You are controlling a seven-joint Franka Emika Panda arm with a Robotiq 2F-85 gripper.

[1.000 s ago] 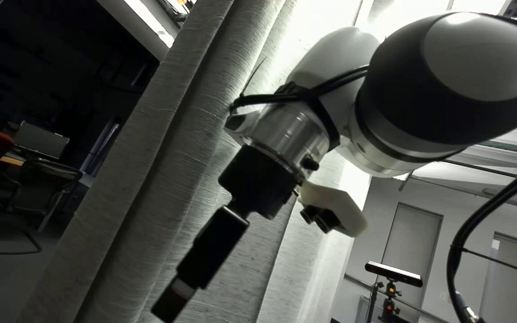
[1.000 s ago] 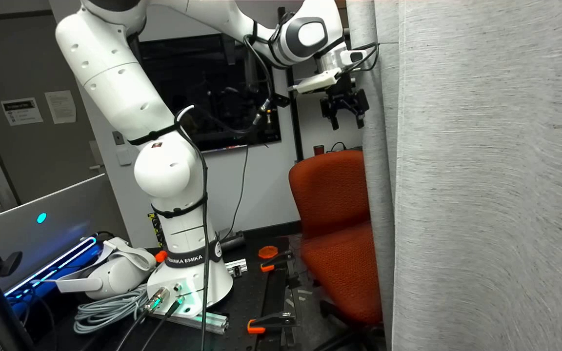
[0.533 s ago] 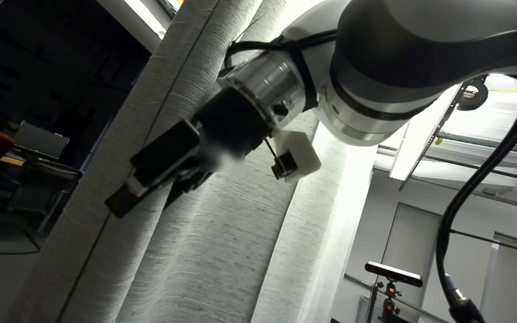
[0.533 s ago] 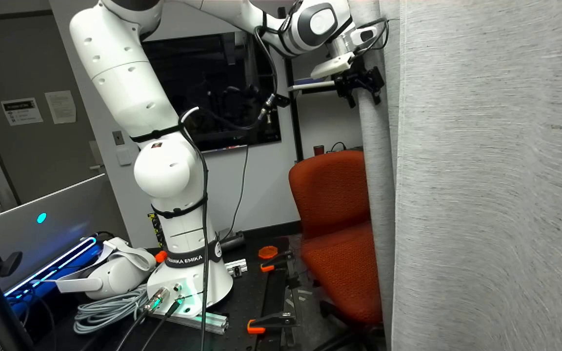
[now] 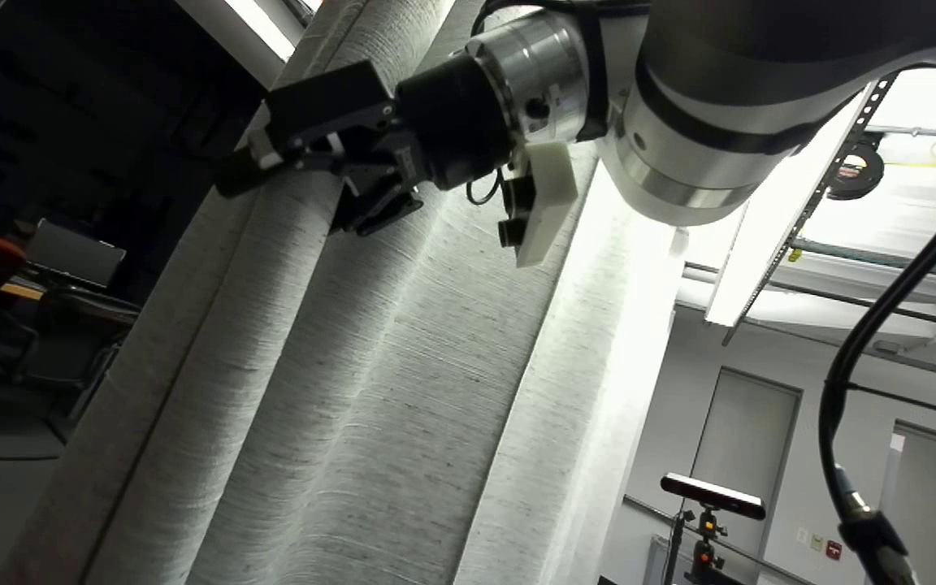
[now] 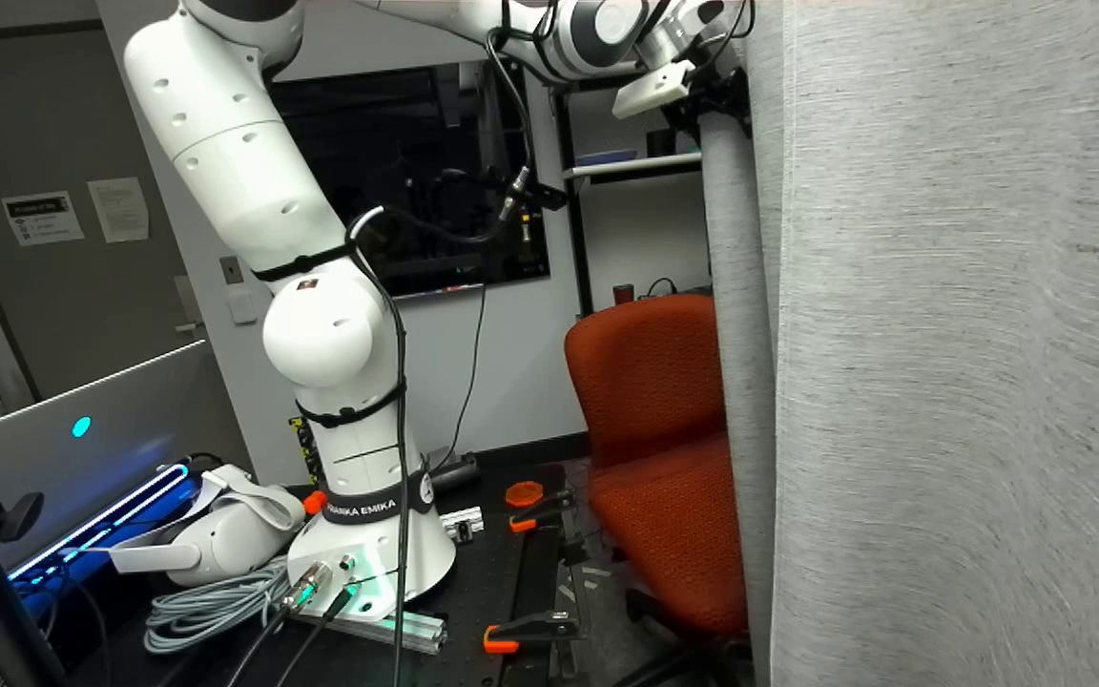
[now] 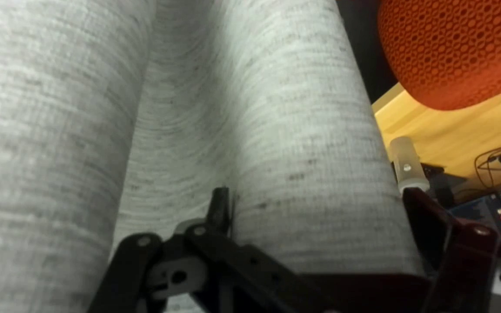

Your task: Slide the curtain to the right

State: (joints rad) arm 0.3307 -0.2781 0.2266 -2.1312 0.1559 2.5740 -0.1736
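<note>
Chair (orange) between black table, pleated curtain.

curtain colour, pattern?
The curtain is light grey with fine darker streaks, clearest in the wrist view.

In an exterior view the curtain hides part of the chair; the arm is cut off above
</note>
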